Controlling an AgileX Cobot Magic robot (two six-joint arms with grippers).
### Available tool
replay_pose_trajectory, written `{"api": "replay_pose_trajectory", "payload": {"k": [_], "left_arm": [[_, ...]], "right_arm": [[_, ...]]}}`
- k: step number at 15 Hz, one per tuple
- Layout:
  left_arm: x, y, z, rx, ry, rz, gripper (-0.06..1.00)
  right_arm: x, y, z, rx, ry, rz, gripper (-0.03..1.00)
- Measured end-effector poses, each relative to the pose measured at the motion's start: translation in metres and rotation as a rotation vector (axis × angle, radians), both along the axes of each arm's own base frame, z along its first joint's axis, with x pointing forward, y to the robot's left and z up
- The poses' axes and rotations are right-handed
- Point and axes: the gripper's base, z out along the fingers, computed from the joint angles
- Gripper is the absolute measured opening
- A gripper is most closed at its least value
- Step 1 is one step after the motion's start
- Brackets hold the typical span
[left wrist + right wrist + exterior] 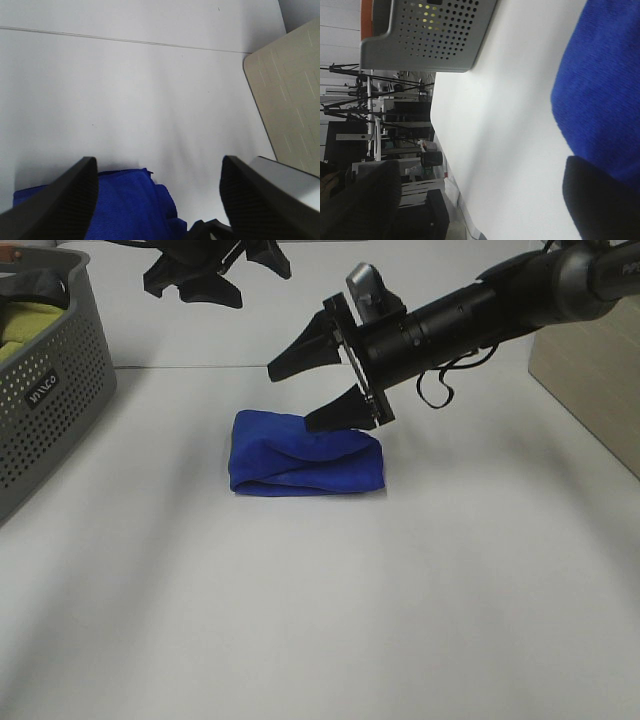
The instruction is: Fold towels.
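A blue towel (305, 454) lies folded into a thick bundle in the middle of the white table (320, 620). My right gripper (303, 390) is open and empty, reaching in from the right, its lower finger just above the towel's right top edge. The right wrist view shows the towel (602, 95) beside one dark fingertip (600, 200). My left gripper (215, 275) hangs high at the back, open and empty. The left wrist view shows its two fingers (60, 200) spread above the towel (125, 205).
A grey perforated basket (45, 390) with more cloth stands at the left edge; it also shows in the right wrist view (430, 32). A beige board (590, 370) stands at the right; it shows in the left wrist view (287, 90).
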Motion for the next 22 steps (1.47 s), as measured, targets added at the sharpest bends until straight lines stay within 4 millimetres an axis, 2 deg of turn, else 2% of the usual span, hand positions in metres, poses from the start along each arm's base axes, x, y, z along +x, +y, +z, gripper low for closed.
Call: {"api": "replay_pose_trajectory", "payload": {"k": [2,4,7,10,12,13,15,18,22], "left_arm": [[-0.001,0.0,-0.001,0.003,0.015,-0.01,0.66],[-0.002,0.0,-0.001,0.005,0.024,-0.016,0.66],[-0.002,0.0,-0.002,0.006,0.026,-0.018,0.66],[-0.003,-0.001,-0.002,0.007,0.029,-0.021,0.66],[-0.006,-0.001,-0.003,0.034,0.045,-0.062,0.66],[-0.01,0.0,-0.001,0.062,0.053,-0.101,0.66],[-0.019,0.004,0.008,0.131,0.058,-0.157,0.66],[-0.035,0.014,0.037,0.235,0.031,-0.196,0.66],[-0.07,0.03,0.078,0.315,-0.003,-0.214,0.66]], "right_arm": [[0.004,-0.005,-0.026,-0.017,0.041,-0.016,0.82],[0.01,-0.02,-0.04,-0.05,0.051,-0.058,0.82],[0.019,-0.044,-0.05,-0.153,0.024,-0.119,0.82],[0.019,-0.051,-0.055,-0.225,0.041,-0.112,0.82],[0.017,-0.051,-0.049,-0.223,0.051,-0.069,0.82],[0.014,-0.052,-0.044,-0.235,0.055,-0.038,0.82],[0.011,-0.056,-0.016,-0.288,0.041,-0.031,0.82],[0.001,-0.067,0.045,-0.403,-0.037,-0.066,0.82],[-0.02,-0.082,0.11,-0.54,-0.125,-0.115,0.82]]}}
